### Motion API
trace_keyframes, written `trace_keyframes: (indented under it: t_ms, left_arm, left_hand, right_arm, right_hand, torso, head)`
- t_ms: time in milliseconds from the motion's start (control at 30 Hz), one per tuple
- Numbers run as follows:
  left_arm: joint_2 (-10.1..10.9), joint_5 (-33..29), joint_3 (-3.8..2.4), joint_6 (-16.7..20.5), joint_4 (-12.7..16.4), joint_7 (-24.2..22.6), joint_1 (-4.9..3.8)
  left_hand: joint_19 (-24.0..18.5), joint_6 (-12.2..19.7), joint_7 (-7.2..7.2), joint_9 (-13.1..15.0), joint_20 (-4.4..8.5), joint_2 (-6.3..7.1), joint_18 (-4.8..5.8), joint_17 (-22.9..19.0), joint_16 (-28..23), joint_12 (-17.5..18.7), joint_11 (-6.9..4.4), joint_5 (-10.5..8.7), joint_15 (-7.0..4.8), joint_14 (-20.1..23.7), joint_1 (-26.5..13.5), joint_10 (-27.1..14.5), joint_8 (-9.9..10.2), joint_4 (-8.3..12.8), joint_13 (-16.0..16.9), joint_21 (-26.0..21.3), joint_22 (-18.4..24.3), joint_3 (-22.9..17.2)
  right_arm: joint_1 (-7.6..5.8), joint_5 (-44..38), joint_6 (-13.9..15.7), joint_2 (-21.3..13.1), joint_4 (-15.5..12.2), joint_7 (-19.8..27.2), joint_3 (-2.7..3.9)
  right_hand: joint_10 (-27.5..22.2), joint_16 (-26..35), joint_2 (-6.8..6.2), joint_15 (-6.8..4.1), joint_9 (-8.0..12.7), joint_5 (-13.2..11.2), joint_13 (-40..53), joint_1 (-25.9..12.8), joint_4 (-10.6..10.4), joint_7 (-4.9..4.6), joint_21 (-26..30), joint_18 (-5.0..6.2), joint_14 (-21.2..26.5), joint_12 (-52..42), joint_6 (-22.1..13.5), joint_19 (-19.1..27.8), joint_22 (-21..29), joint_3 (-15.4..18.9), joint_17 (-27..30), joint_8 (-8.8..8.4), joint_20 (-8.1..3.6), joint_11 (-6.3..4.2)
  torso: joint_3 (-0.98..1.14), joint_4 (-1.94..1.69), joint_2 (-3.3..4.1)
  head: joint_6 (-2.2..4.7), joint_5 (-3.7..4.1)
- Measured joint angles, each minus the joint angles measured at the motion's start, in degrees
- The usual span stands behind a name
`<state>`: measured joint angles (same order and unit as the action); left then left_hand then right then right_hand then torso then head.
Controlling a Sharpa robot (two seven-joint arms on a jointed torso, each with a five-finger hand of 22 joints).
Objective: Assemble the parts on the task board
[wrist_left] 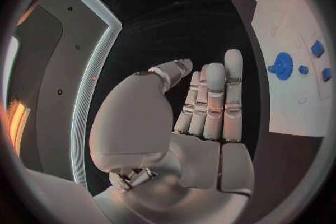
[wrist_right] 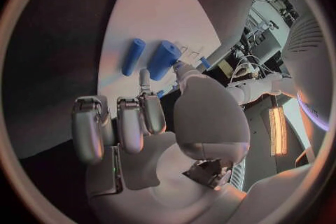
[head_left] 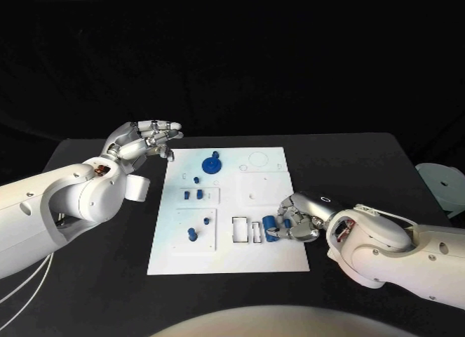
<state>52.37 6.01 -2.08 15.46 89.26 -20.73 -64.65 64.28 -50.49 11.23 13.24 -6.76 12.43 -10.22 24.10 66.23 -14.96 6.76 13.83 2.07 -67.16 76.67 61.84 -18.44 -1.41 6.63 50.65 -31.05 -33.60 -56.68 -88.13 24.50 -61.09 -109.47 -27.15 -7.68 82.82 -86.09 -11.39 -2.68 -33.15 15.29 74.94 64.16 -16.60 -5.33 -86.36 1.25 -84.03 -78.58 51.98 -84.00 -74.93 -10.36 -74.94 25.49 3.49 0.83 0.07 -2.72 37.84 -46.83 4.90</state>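
Note:
The white task board [head_left: 262, 256] lies mid-table. On it are a blue round part [head_left: 212, 166], several small blue pegs [head_left: 197, 180] and a longer blue peg [head_left: 192, 234]. My right hand [head_left: 299, 218] is at the board's lower right, its thumb and a finger pinching a thick blue cylinder [head_left: 271, 234] beside two rectangular slots [head_left: 239, 229]. The right wrist view shows that cylinder [wrist_right: 163, 59] at the fingertips [wrist_right: 143, 76], with a thinner blue peg [wrist_right: 133, 56] beside it. My left hand [head_left: 146, 141] hovers off the board's far left corner, fingers straight and holding nothing [wrist_left: 210, 103].
A pale round object [head_left: 445, 184] sits at the table's right edge. In the left wrist view the board [wrist_left: 294, 101] carries the blue round part [wrist_left: 283, 65] and small blue pieces [wrist_left: 317, 48]. Black table surrounds the board.

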Motion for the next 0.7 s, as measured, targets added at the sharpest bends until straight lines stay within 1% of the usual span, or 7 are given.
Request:
trace_keyframes:
  t_ms: [233, 300, 467, 567, 700]
  left_arm:
    - [0.12, 0.00, 0.00, -0.06, 0.08, 0.05, 0.00]
    - [0.16, 0.00, 0.00, -0.09, 0.09, 0.06, 0.00]
    - [0.22, 0.00, 0.00, -0.16, 0.13, 0.12, 0.00]
    - [0.24, 0.00, 0.00, -0.20, 0.14, 0.17, 0.00]
    - [0.26, 0.00, 0.00, -0.25, 0.17, 0.23, 0.00]
  left_hand:
    - [0.00, 0.00, 0.00, 0.00, 0.00, 0.00, 0.00, 0.00, 0.00, 0.00, 0.00, 0.00, 0.00, 0.00, 0.00, 0.00, 0.00, 0.00, 0.00, 0.00, 0.00, 0.00]
    - [0.00, 0.00, 0.00, 0.00, 0.00, 0.00, 0.00, 0.00, 0.00, 0.00, 0.00, 0.00, 0.00, 0.00, 0.00, 0.00, 0.00, 0.00, 0.00, 0.00, 0.00, 0.00]
    - [0.00, 0.00, 0.00, 0.00, 0.00, 0.00, 0.00, 0.00, 0.00, 0.00, 0.00, 0.00, 0.00, 0.00, 0.00, 0.00, 0.00, 0.00, 0.00, 0.00, 0.00, 0.00]
    - [0.00, 0.00, 0.00, 0.00, 0.00, 0.00, 0.00, 0.00, 0.00, 0.00, 0.00, 0.00, 0.00, 0.00, 0.00, 0.00, 0.00, 0.00, 0.00, 0.00, 0.00, 0.00]
    - [0.00, 0.00, 0.00, 0.00, 0.00, 0.00, 0.00, -0.10, 0.00, -0.34, 0.20, 0.00, 0.00, 0.00, 0.00, -0.20, -0.25, 0.00, 0.08, 0.00, 0.10, 0.00]
  right_arm:
    - [1.01, -0.77, -0.26, 1.73, 1.11, -0.03, 0.06]
    - [1.30, -0.91, -0.32, 2.08, 1.39, -0.04, 0.04]
    - [1.47, -1.37, -0.24, 2.65, 1.82, -0.10, 0.20]
    - [1.53, -1.53, -0.18, 2.79, 1.93, -0.13, 0.22]
    - [1.59, -1.69, -0.06, 2.95, 2.02, -0.22, 0.23]
  right_hand:
    - [0.00, -0.22, 0.02, 0.00, -0.06, 0.00, -0.01, 0.02, 0.00, 0.00, 0.00, 0.00, 0.00, -0.21, 0.00, 0.00, 0.00, 0.00, 0.01, 0.00, 0.00, 0.00]
    - [0.00, -0.22, 0.23, 0.00, -0.21, 0.00, -0.01, 0.23, 0.02, -0.01, 0.00, 0.00, 0.00, -0.21, -0.01, 0.00, 0.00, 0.02, 0.01, 0.00, 0.00, 0.00]
    - [0.00, -0.22, 0.62, 0.00, -0.38, -0.01, -0.01, 0.62, 0.00, -0.14, -0.27, 0.00, 0.00, -0.21, 0.11, 0.00, 0.01, 0.31, 0.01, 0.48, 0.00, 0.00]
    - [0.00, -0.22, 0.72, 0.00, -0.38, 0.03, -0.01, 0.73, 0.00, -0.18, -0.27, 0.00, 0.00, -0.20, 0.15, 0.00, 0.01, 0.31, 0.01, 0.69, 0.00, 0.00]
    - [0.21, -0.22, 1.30, -0.11, -0.38, 0.80, -0.01, 1.30, 0.00, -0.10, -0.27, 0.00, 0.11, -0.20, 0.11, 0.00, 0.01, 0.32, 0.01, 0.89, 0.00, -0.21]
  torso:
    - [-0.01, 0.01, 0.00]
    - [-0.01, 0.02, 0.00]
    - [-0.01, 0.01, 0.00]
    - [-0.05, 0.01, 0.00]
    - [-0.04, 0.02, -0.02]
  head:
    - [-0.08, -0.26]
    - [-0.09, -0.35]
    - [-0.12, -0.45]
    - [-0.12, -0.45]
    - [-0.12, -0.51]
